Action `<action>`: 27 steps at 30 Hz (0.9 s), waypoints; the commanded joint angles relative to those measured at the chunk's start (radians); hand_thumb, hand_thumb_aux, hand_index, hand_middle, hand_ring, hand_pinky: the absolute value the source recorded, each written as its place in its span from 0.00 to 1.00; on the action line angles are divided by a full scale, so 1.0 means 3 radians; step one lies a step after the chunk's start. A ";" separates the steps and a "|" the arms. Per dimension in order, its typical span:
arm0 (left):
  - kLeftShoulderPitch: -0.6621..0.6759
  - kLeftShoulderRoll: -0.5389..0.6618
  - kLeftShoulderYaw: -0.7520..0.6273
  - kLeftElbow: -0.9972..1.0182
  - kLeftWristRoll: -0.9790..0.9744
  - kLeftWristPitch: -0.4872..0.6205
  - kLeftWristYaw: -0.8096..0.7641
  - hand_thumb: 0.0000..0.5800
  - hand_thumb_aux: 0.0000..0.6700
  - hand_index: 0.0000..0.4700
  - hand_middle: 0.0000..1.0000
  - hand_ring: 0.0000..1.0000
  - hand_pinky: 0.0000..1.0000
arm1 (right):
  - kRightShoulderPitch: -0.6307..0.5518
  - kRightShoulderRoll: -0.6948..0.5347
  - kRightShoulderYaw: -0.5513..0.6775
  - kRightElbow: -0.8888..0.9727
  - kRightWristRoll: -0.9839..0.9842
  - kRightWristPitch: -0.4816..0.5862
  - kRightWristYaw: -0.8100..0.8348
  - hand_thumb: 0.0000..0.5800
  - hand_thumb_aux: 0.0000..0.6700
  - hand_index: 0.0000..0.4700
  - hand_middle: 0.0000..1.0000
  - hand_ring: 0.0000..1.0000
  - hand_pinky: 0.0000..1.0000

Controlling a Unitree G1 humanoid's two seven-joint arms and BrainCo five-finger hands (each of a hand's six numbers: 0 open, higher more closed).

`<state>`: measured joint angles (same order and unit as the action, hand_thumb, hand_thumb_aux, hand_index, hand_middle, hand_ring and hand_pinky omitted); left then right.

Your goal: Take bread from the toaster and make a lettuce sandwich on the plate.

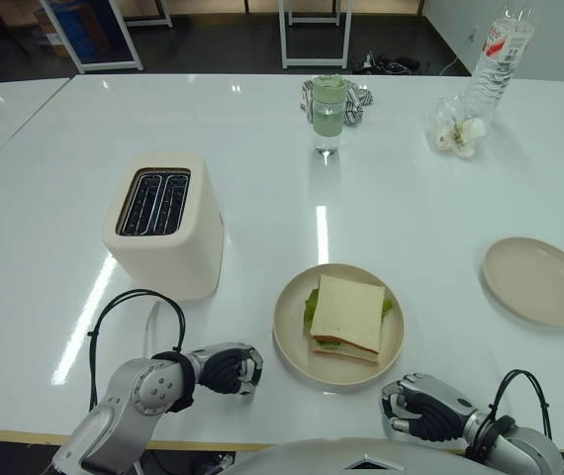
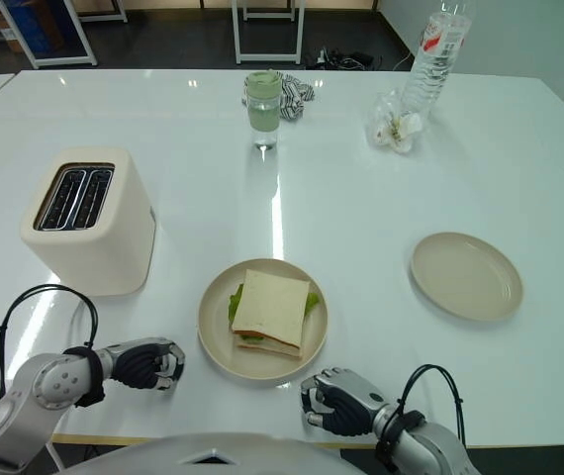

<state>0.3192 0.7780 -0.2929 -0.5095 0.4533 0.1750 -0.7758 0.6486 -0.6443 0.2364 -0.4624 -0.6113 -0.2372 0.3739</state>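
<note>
A cream toaster (image 1: 164,226) stands on the left of the white table, both slots dark with no bread showing. To its right a beige plate (image 1: 291,336) holds a sandwich (image 1: 347,315): white bread on top, green lettuce (image 1: 311,309) sticking out at the left side, another slice beneath. My left hand (image 1: 229,368) moves just over the table left of the plate, fingers curled, holding nothing. My right hand (image 1: 423,407) moves near the front edge, right of and below the plate, also curled and holding nothing.
A second beige plate (image 1: 538,279) sits bare at the right. At the back stand a green-lidded jar (image 1: 328,112) with a striped cloth behind it, a crumpled clear bag (image 1: 456,129) and a water bottle (image 1: 493,59). A black cable (image 1: 134,312) loops by my left wrist.
</note>
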 commanded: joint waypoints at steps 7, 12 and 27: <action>-0.0632 -0.0458 -0.0602 0.0682 0.0305 0.0084 -0.0017 1.00 1.00 1.00 1.00 1.00 1.00 | -0.0955 0.0396 0.0376 0.0857 -0.0220 0.0153 -0.0046 1.00 1.00 1.00 1.00 1.00 1.00; -0.1145 -0.0701 -0.0733 0.1394 0.0380 0.0000 0.0147 1.00 1.00 1.00 1.00 1.00 1.00 | -0.1573 0.0605 0.0457 0.1361 -0.0459 0.0261 -0.0340 1.00 1.00 1.00 1.00 1.00 1.00; -0.2417 -0.1383 -0.0761 0.3426 0.0259 -0.0397 0.0798 1.00 1.00 1.00 1.00 1.00 1.00 | -0.3274 0.1074 0.0777 0.3535 -0.0655 0.0205 -0.1409 1.00 1.00 1.00 1.00 1.00 1.00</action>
<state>-0.4427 0.3662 -0.4902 0.4044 0.5074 0.0409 -0.5388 -0.3321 -0.3201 0.4442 0.5227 -0.7869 -0.1864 -0.0441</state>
